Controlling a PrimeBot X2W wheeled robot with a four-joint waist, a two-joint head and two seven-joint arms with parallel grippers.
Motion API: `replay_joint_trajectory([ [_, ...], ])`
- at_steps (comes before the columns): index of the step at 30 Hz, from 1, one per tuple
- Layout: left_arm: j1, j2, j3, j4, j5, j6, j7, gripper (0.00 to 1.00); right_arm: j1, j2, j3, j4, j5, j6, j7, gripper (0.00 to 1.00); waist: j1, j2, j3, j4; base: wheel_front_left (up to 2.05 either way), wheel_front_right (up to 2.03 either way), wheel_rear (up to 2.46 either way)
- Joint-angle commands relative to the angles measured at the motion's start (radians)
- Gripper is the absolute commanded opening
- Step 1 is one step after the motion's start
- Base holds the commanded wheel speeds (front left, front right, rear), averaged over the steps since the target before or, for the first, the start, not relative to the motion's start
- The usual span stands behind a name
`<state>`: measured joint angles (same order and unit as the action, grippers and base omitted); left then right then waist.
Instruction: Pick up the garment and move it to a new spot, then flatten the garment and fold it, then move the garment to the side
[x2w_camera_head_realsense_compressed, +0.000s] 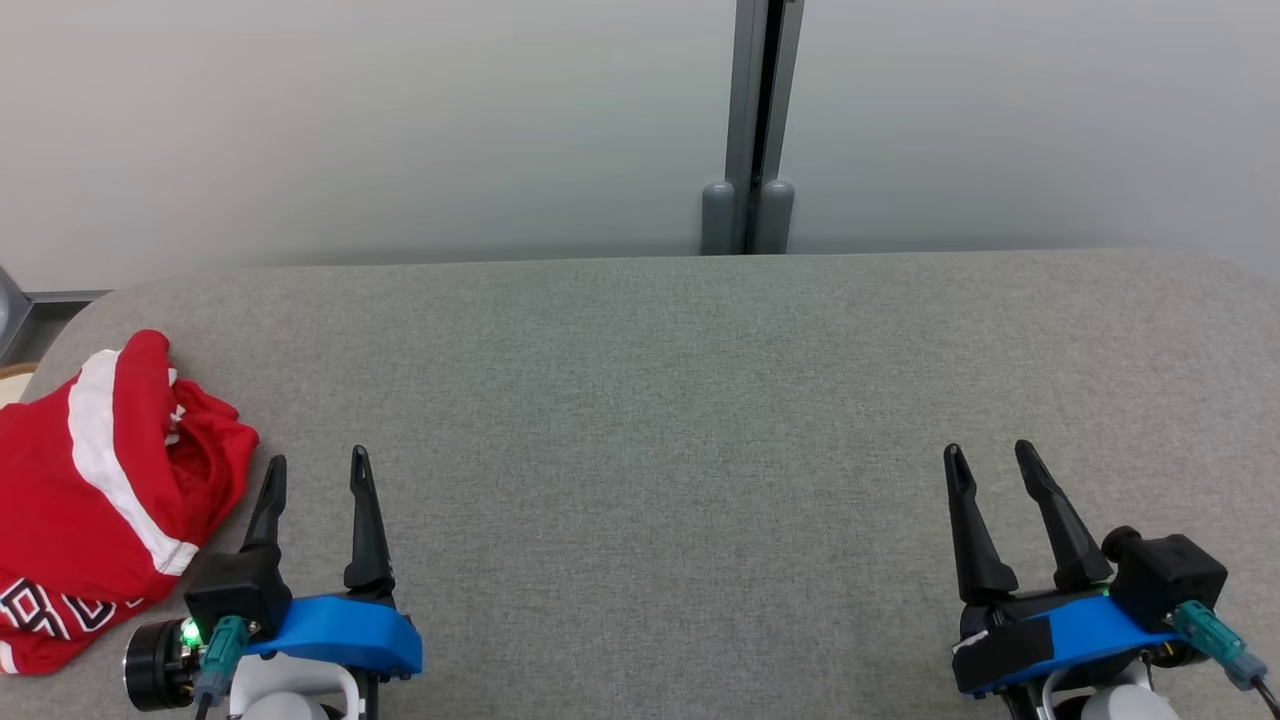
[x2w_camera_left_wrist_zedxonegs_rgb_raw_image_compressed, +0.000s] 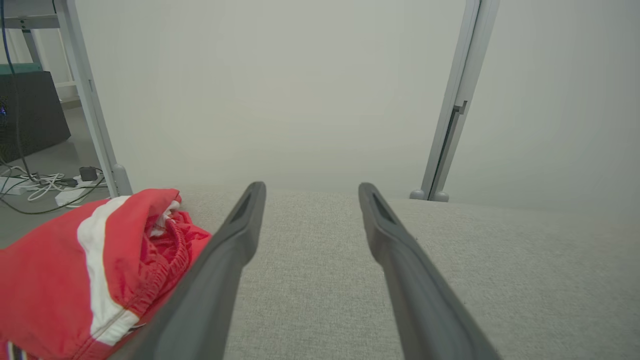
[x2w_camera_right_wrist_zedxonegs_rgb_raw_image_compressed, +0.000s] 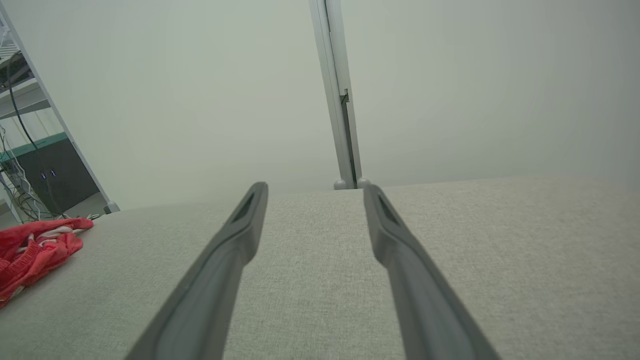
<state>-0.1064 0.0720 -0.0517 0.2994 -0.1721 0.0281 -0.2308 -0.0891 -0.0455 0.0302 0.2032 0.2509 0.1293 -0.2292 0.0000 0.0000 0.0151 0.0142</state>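
Observation:
A red garment (x2w_camera_head_realsense_compressed: 90, 500) with white stripes and lettering lies crumpled at the far left of the grey fabric table (x2w_camera_head_realsense_compressed: 660, 400). My left gripper (x2w_camera_head_realsense_compressed: 317, 462) stands open just to its right, fingers apart with nothing between them. In the left wrist view the garment (x2w_camera_left_wrist_zedxonegs_rgb_raw_image_compressed: 75, 275) bunches up beside the left finger of that gripper (x2w_camera_left_wrist_zedxonegs_rgb_raw_image_compressed: 310, 192). My right gripper (x2w_camera_head_realsense_compressed: 990, 455) is open at the lower right, far from the cloth. From the right wrist view the garment (x2w_camera_right_wrist_zedxonegs_rgb_raw_image_compressed: 35, 247) shows at the far left, past the open gripper (x2w_camera_right_wrist_zedxonegs_rgb_raw_image_compressed: 315, 190).
A pale partition wall with a grey post (x2w_camera_head_realsense_compressed: 755, 120) stands behind the table's far edge. Cables and a dark cabinet (x2w_camera_left_wrist_zedxonegs_rgb_raw_image_compressed: 30, 115) lie on the floor beyond the table's left end. The rounded left table corner is close to the garment.

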Motion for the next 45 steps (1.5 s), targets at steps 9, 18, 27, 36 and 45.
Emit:
replay_joint_trajectory([
  [9, -0.024, 0.008, -0.012, 0.052, 0.070, 0.013, -0.021, 1.00, -0.011, -0.007, -0.008, 0.029, -0.103, 0.002, -0.023, 1.00, 0.0000, 0.0000, -0.008, 0.003, 0.00, 0.00, 0.00],
  [18, -0.034, 0.010, -0.021, 0.084, 0.128, 0.024, -0.037, 1.00, -0.016, -0.008, -0.019, 0.054, -0.177, 0.002, -0.039, 1.00, 0.0000, 0.0000, -0.011, 0.007, 0.00, 0.00, 0.00],
  [27, -0.037, 0.012, -0.016, 0.103, 0.107, 0.024, -0.036, 1.00, -0.023, -0.007, -0.032, 0.072, -0.168, 0.002, -0.038, 1.00, 0.0000, 0.0000, -0.013, 0.006, 0.00, 0.00, 0.00],
  [36, -0.037, 0.014, -0.013, 0.113, 0.094, 0.023, -0.035, 1.00, -0.029, -0.007, -0.036, 0.088, -0.132, 0.002, -0.038, 1.00, 0.0000, 0.0000, -0.015, 0.005, 0.00, 0.00, 0.00],
  [45, -0.042, 0.019, -0.016, 0.117, 0.087, 0.032, -0.035, 1.00, -0.029, -0.007, -0.036, 0.094, -0.122, 0.002, -0.037, 1.00, 0.0000, 0.0000, -0.014, 0.010, 0.00, 0.00, 0.00],
])
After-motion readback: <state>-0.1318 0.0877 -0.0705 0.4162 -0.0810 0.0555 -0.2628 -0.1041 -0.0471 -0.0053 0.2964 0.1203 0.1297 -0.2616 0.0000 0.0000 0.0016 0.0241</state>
